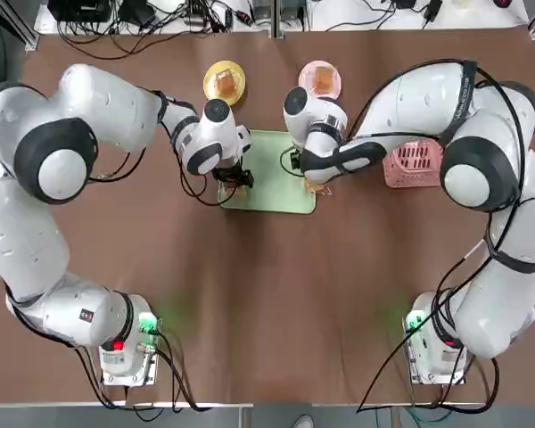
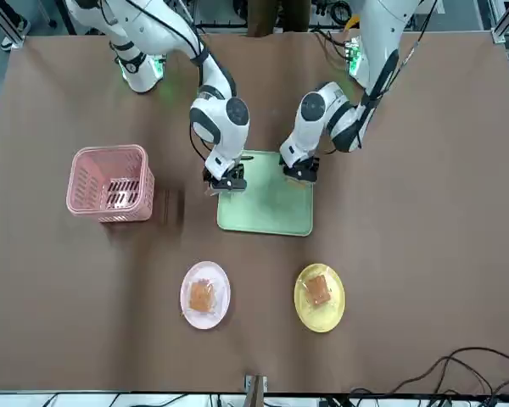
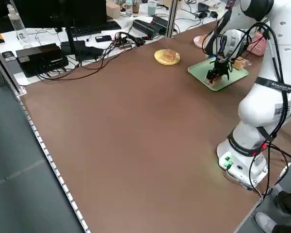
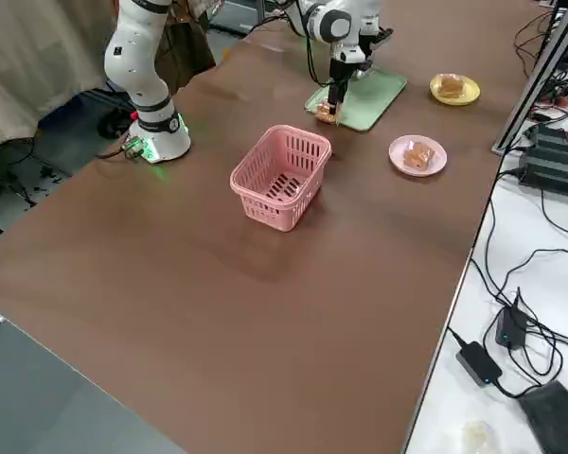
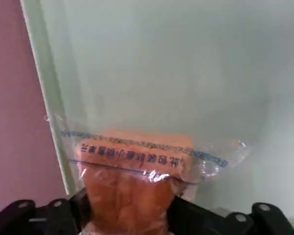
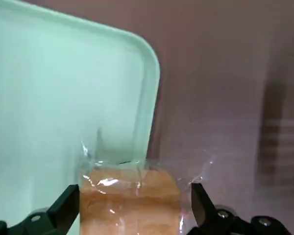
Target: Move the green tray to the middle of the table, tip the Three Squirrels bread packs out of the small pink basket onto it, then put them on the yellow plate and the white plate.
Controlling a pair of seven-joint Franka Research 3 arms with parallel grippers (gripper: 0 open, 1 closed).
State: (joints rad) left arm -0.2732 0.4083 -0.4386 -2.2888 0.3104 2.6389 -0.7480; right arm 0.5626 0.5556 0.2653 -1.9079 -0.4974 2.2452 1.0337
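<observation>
Mint-green tray [image 1: 272, 174] sits mid-table under both your claws. Your left gripper [image 5: 130, 215] is clamping down around a bread pack [image 5: 132, 188] at the tray's edge. Your right gripper [image 6: 132, 208] stands spread wide, another pack [image 6: 130, 200] between its fingers at the tray's corner, ungripped. Pink basket [image 1: 412, 163] rests to the right of your right claw.

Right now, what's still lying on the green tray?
Two bread packs remain on the green tray, one under each gripper at its robot-side corners: the left gripper jaws flank one pack; the right gripper jaws straddle the other. The arms hide both packs from above.
</observation>
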